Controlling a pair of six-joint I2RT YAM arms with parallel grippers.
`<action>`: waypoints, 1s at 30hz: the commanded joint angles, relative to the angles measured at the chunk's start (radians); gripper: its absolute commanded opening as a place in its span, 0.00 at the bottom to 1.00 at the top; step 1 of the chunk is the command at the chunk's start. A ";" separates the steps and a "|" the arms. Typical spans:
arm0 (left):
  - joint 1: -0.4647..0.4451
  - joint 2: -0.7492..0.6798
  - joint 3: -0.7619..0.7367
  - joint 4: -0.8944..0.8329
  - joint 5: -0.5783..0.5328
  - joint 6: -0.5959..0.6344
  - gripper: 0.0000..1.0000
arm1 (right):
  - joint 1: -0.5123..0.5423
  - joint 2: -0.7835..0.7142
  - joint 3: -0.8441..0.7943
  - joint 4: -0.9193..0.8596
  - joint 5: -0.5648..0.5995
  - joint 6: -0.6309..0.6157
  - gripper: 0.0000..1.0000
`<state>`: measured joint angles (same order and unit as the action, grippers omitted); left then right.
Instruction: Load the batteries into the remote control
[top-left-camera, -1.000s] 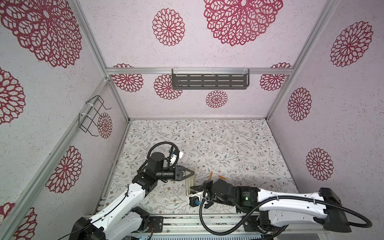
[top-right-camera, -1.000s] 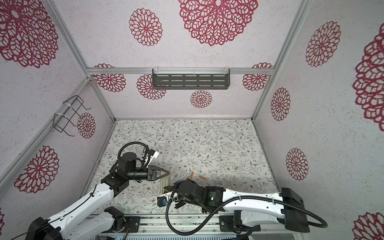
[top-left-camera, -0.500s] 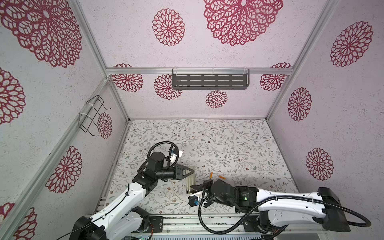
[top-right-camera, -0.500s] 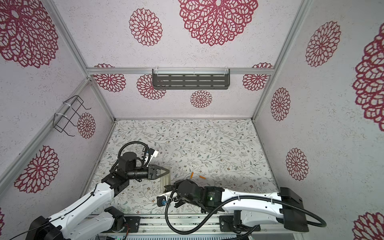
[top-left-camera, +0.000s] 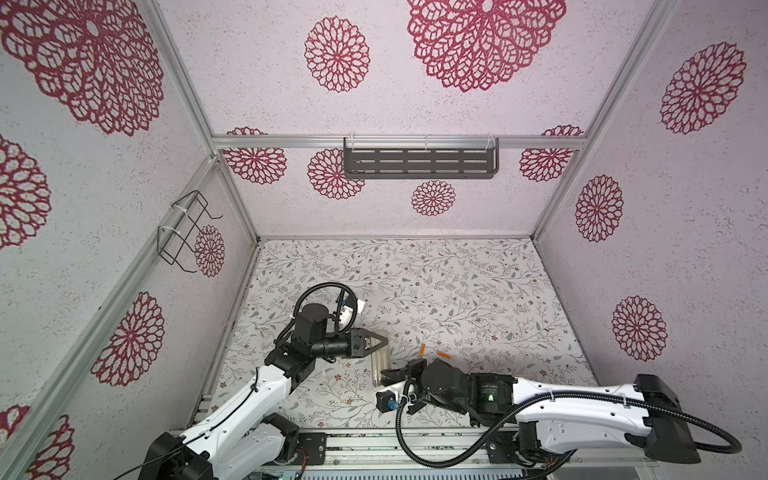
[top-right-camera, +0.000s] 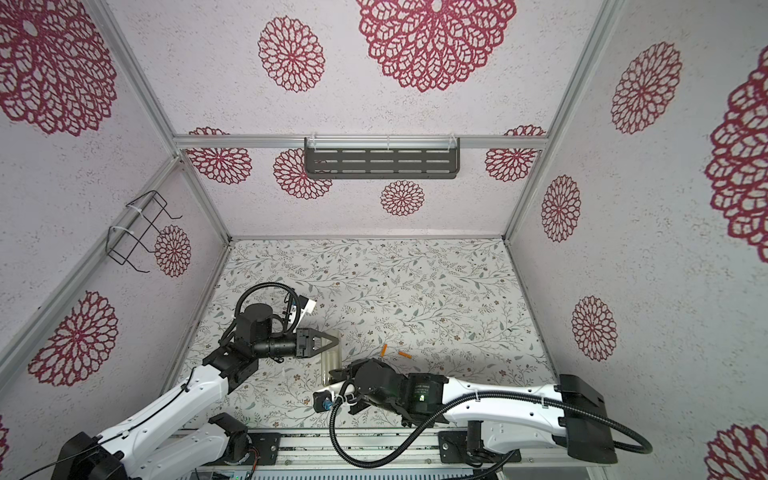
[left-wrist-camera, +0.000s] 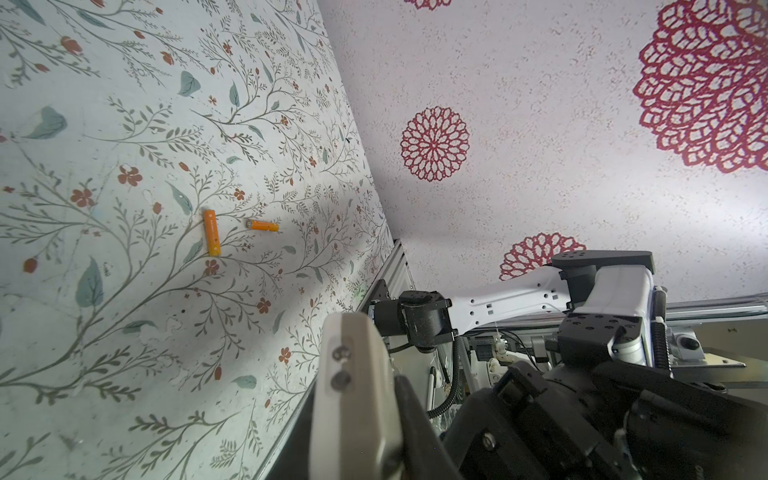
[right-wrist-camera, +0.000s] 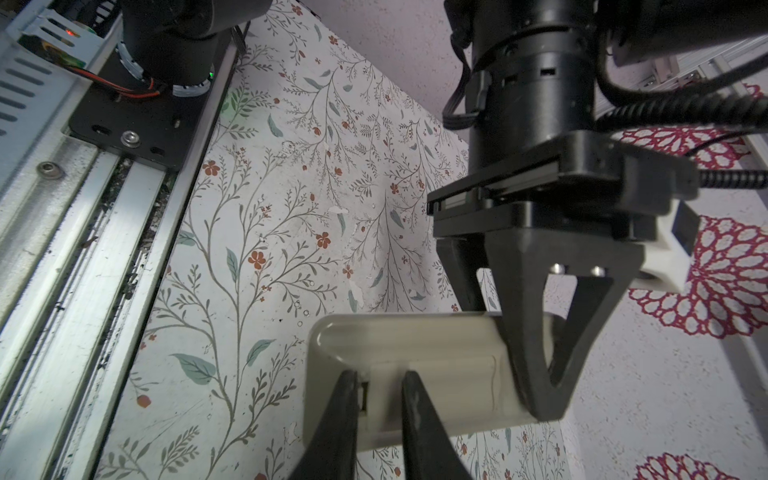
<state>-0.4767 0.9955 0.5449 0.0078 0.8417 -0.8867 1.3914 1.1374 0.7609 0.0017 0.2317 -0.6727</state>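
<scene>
Left gripper (top-left-camera: 385, 341) clamps the remote control (top-left-camera: 380, 362) while right gripper (right-wrist-camera: 379, 375), fingers narrowly apart, sits at its end.

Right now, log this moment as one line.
left gripper shut on remote control | right gripper jaws slightly apart, tips at its back cover | batteries both loose on table, unloaded

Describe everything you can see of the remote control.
The remote control is a slim beige plastic bar with rounded corners, its plain back facing the right wrist camera; no buttons show. A rectangular cover, outlined by a thin seam, sits in the middle of the back. The left claw clamps it across its thickness, seemingly off the floral table. The right claw sets its narrowly parted tips on the cover.
</scene>
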 joint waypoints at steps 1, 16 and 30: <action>-0.014 -0.002 0.015 -0.006 0.076 -0.008 0.00 | -0.015 -0.005 0.030 0.093 0.104 -0.012 0.22; -0.011 0.002 0.023 -0.049 0.038 0.016 0.00 | -0.014 -0.028 0.015 0.117 0.119 -0.009 0.21; -0.008 0.006 0.024 -0.061 0.027 0.022 0.00 | -0.014 -0.043 0.007 0.127 0.125 -0.011 0.20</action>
<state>-0.4759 0.9955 0.5549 -0.0105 0.8055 -0.8852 1.3914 1.1366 0.7586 0.0090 0.2584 -0.6731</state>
